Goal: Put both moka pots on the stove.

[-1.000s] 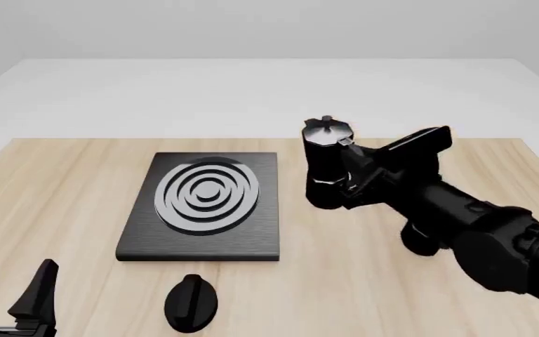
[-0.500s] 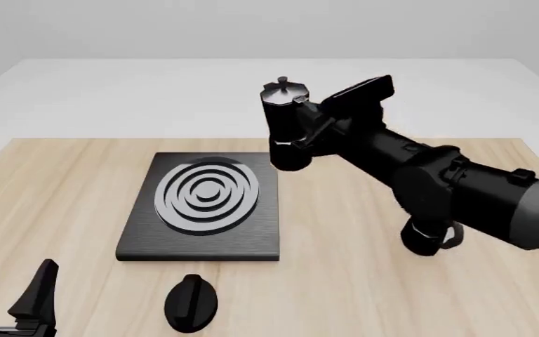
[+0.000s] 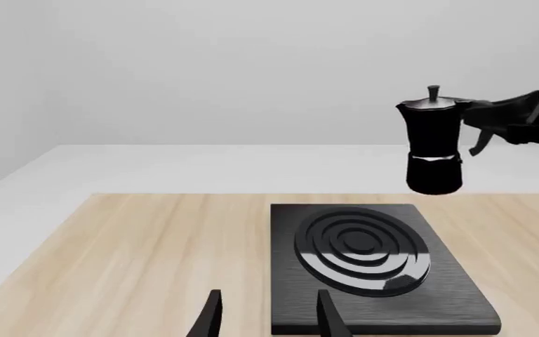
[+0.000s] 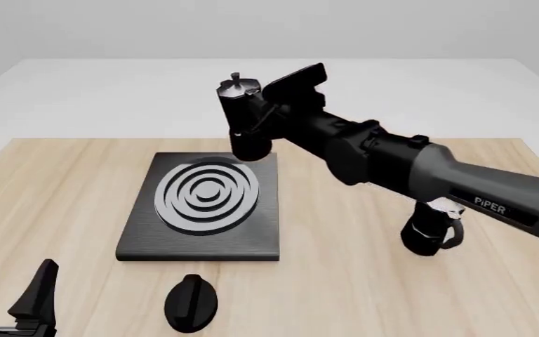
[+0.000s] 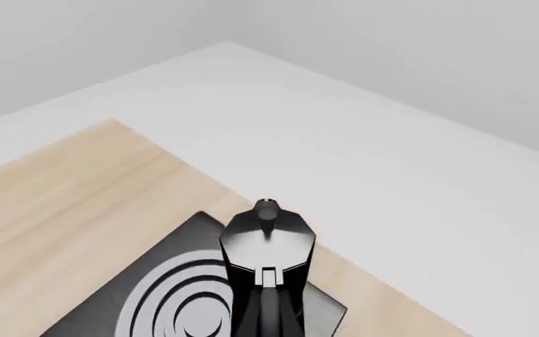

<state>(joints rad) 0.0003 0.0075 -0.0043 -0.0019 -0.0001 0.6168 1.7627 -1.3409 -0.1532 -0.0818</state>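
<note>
Right gripper [image 4: 267, 116] carries one moka pot [image 4: 243, 119] above the stove [image 4: 204, 207]

Upper centre of the front view: jaws clamp the pot's handle, pot upright over the stove's far right corner. Second moka pot [image 4: 429, 230] stands right of centre on the table. Left gripper [image 4: 12, 295], lower left, jaws apart, holding nothing.

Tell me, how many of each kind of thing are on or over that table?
Moka pots: 2, one carried in the air by the right tool, one standing on the table
Stoves: 1
Loose black knobs: 1
Total: 4
</note>
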